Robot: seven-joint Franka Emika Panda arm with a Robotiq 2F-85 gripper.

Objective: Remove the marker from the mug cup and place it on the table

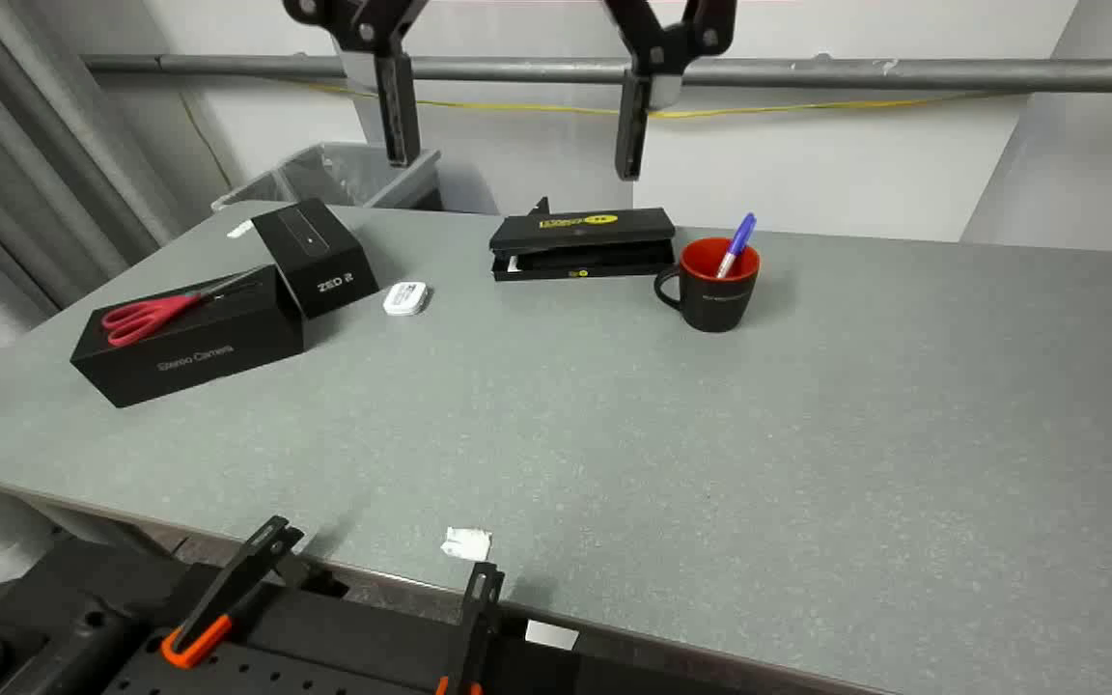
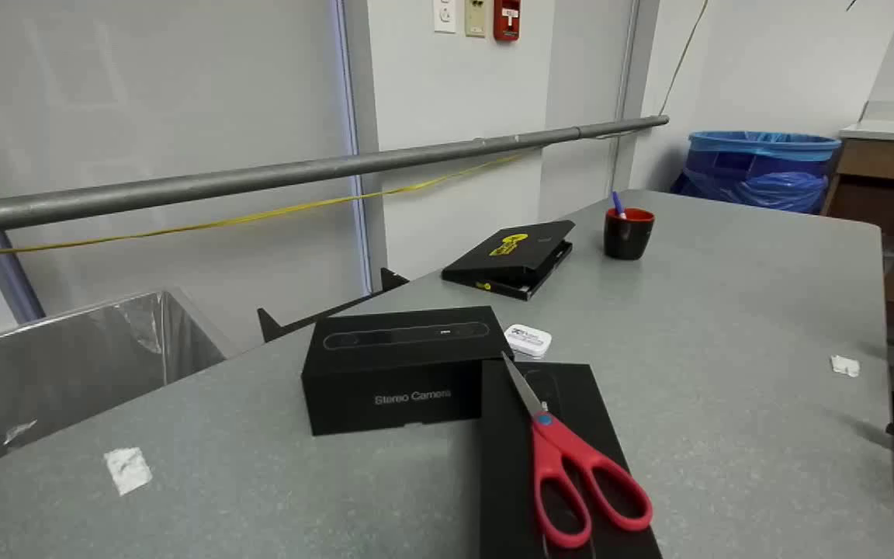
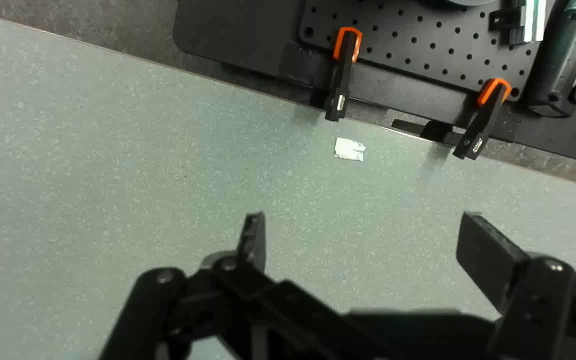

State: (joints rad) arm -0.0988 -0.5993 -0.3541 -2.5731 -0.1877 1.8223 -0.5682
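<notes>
The blue marker [image 1: 739, 241] leans in the mug cup [image 1: 718, 301], its blue end sticking up above the rim. The mug is dark outside and red inside, upright on the grey-green table [image 1: 672, 434]. In an exterior view the marker [image 2: 618, 204] and the mug [image 2: 628, 237] also show. My gripper [image 1: 515, 166] is open with nothing between its fingers, high above the table and apart from the mug. In the wrist view the gripper [image 3: 361, 220] is spread over bare table [image 3: 168, 165]. The marker and mug are out of the wrist view.
A flat black box [image 1: 583, 241] with its lid ajar lies beside the mug. Two black camera boxes [image 1: 189, 338] stand at one end, red scissors [image 1: 146, 319] on one. A small white case [image 1: 406, 298] is near them. Black and orange clamps [image 3: 340, 85] grip the robot's base at the table edge.
</notes>
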